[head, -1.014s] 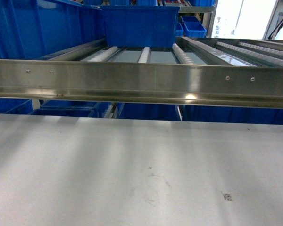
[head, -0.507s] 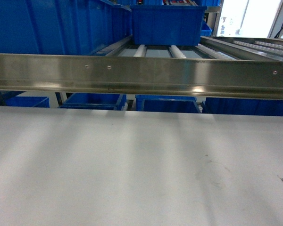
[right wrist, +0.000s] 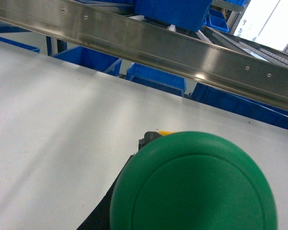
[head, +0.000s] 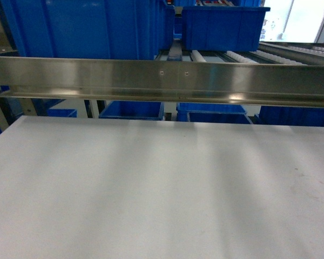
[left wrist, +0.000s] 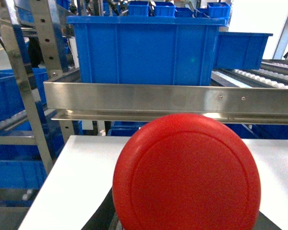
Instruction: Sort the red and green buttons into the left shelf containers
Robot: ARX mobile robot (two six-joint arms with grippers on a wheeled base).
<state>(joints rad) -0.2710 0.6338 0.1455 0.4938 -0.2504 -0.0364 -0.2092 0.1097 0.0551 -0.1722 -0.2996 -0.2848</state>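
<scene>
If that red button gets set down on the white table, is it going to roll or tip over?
The red button shows a wide round cap that hides its body, so it looks top-heavy and would probably tip if stood upright. On its side the round rim could roll across the smooth white table. The cap looks like glossy, hard plastic, so likely stiff and a little slippery.

A wide matt white table top (head: 162, 194) spreads beneath and ahead of the left gripper (left wrist: 100, 218) and the right gripper (right wrist: 103, 211), crossed by soft pale bands of reflected light, with a few faint scuffs toward its right side. Beyond the table's far edge, up and to the right of both grippers, a bright, washed-out window area (head: 308, 21) glows white. Lanes of white plastic rollers set in steel rails (head: 291, 53) run back toward that brightness.
</scene>
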